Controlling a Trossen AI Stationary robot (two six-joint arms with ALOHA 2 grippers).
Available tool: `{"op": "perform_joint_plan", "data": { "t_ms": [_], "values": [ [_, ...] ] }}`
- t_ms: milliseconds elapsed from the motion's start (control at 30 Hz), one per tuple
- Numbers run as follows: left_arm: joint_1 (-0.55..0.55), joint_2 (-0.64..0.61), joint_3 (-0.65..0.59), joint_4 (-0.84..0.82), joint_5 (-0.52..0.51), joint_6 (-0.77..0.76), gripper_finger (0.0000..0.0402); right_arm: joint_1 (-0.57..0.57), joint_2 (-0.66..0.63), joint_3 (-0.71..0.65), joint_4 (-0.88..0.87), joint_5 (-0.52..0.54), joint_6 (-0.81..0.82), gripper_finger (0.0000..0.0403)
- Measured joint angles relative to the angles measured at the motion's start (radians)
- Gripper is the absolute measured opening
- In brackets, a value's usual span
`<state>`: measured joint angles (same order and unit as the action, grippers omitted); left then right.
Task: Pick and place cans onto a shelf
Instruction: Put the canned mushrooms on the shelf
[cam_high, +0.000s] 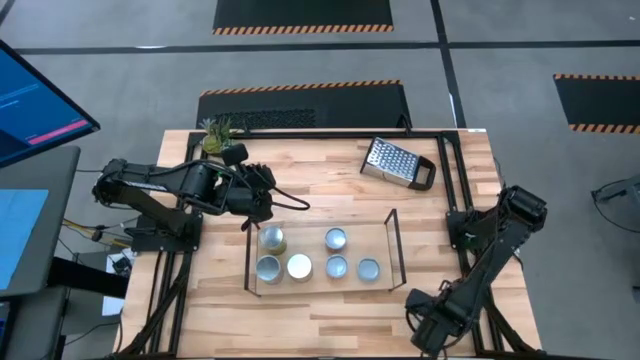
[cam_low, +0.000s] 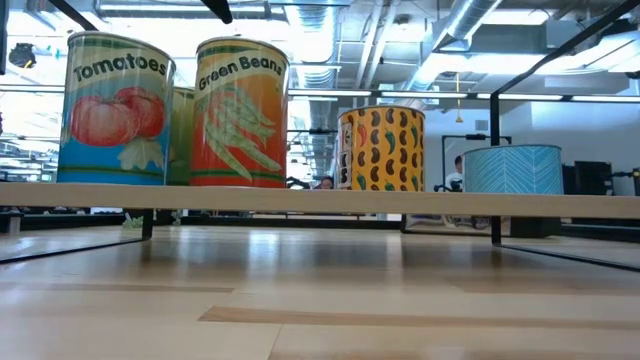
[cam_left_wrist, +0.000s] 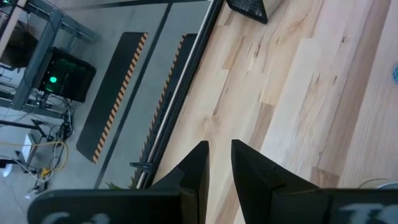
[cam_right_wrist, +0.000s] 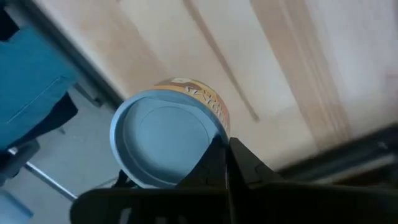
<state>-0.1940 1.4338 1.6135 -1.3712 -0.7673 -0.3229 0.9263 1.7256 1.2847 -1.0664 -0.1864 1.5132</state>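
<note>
The shelf (cam_high: 392, 232), thin black wire on a wooden base (cam_low: 320, 200), stands mid-table with several cans on it, among them a green-yellow one (cam_high: 273, 240) and a white-topped one (cam_high: 299, 266). The low view shows the Tomatoes can (cam_low: 115, 110) and the Green Beans can (cam_low: 240, 115) upright on the base. Another can (cam_right_wrist: 165, 140), blue-topped with an orange label, is near the table's near right corner. My right gripper (cam_right_wrist: 227, 155) is shut above it, pointing down. My left gripper (cam_left_wrist: 219, 149) hovers open and empty beside the shelf's far left corner (cam_high: 262, 200). My right gripper's shut fingertips (cam_right_wrist: 217, 152) stand over one side of the blue-topped can's top rim (cam_right_wrist: 214, 127), coming from above. Whether they touch or pinch the rim I cannot tell. The fingers themselves hide that spot.
A metal grater (cam_high: 397, 163) lies at the far right of the table, and a small plant (cam_high: 215, 135) sits at the far left corner. The black table frame (cam_high: 455, 180) runs along the right side. Bare wood lies in front of the shelf.
</note>
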Motion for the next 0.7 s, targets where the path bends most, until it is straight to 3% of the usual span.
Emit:
{"op": "perform_joint_plan", "data": {
  "t_ms": [133,300,533,700],
  "values": [
    [0.0,0.0,0.0,0.0,0.0,0.006,0.0057,0.007,0.0,0.154,-0.156,0.045,-0.01,0.0004],
    [0.0,0.0,0.0,0.0,0.0,0.018,0.0057,-0.02,-0.002,0.364,-0.34,0.228,-0.168,0.0004],
    [0.0,0.0,0.0,-0.001,0.0,0.042,0.0057,-0.129,-0.003,0.549,-0.443,0.618,-0.563,0.0003],
    [0.0,0.0,0.0,-0.001,0.0,0.067,0.0057,-0.252,-0.003,0.569,-0.448,0.737,-0.902,0.0003]
  ]
}}
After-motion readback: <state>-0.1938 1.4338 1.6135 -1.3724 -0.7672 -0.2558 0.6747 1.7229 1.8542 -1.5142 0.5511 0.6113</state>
